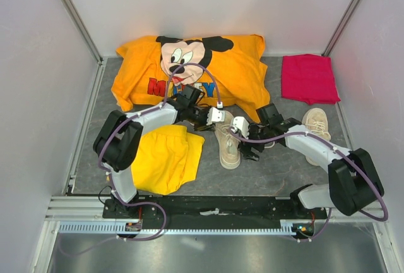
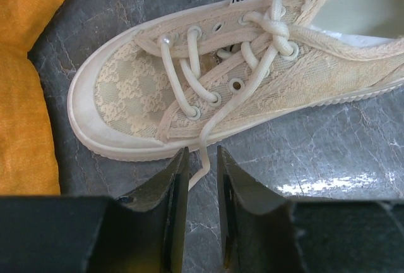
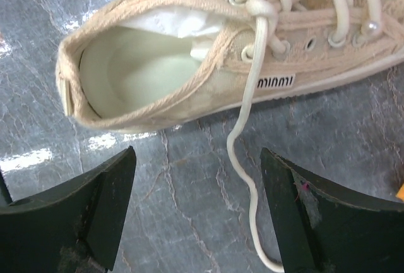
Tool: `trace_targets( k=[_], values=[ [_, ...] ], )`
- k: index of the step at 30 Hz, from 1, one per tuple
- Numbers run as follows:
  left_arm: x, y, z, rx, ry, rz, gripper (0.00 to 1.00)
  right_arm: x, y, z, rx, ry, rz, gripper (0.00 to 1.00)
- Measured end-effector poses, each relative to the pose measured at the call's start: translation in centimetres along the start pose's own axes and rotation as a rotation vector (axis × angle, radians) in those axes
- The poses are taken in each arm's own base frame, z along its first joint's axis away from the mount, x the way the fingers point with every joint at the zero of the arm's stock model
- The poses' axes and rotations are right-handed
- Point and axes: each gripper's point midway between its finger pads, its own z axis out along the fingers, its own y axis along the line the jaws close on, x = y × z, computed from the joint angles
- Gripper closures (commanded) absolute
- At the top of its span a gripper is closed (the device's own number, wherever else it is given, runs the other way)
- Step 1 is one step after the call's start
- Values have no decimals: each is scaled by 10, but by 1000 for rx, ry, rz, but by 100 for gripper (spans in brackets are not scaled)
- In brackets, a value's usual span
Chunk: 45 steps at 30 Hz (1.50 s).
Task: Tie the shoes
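Note:
One cream shoe lies on the grey mat between my two grippers; the other shoe lies to the right. My left gripper sits beside the toe of the near shoe. Its jaws stand a narrow gap apart, with the loose end of a white lace hanging between them, not pinched. My right gripper is wide open beside the heel side of the same shoe. The other lace end lies on the mat between its fingers, close to the right one. The laces are crossed in one simple knot.
Yellow shorts lie left of the shoe. An orange Mickey shirt lies at the back and a folded pink cloth at the back right. Orange cloth shows at the left of the left wrist view.

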Motion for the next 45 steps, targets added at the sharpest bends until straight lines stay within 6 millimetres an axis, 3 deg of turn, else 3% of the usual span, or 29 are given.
trace_targets(
  k=[3, 13, 17, 19, 21, 28, 32, 35, 40, 45],
  values=[
    [0, -2, 3, 6, 0, -3, 74, -4, -1, 6, -1, -8, -9, 13],
    [14, -3, 12, 19, 29, -32, 75, -14, 2, 17, -7, -29, -19, 12],
    [15, -3, 11, 17, 33, -35, 85, -18, 2, 19, -5, -40, -18, 12],
    [15, -3, 11, 17, 34, -38, 95, -18, 2, 19, -4, -39, -13, 10],
    [15, -3, 11, 16, 36, -40, 98, -18, 2, 19, 1, -35, -9, 9],
    [11, -4, 11, 19, 23, -48, 98, -17, -3, 5, 47, -34, 7, 9],
    [-5, -5, 5, 20, -21, -68, 98, -8, -23, -27, 131, -67, 90, 14],
    [-29, -4, -5, 13, -92, -77, 98, 9, -30, -42, 167, -49, 153, 23],
    [-70, -2, -19, 7, -226, -104, 98, 24, -23, -42, 147, -5, 176, 29],
    [-85, -1, -21, 19, -286, -183, 98, 44, -19, -30, 117, 58, 217, 36]
  ],
)
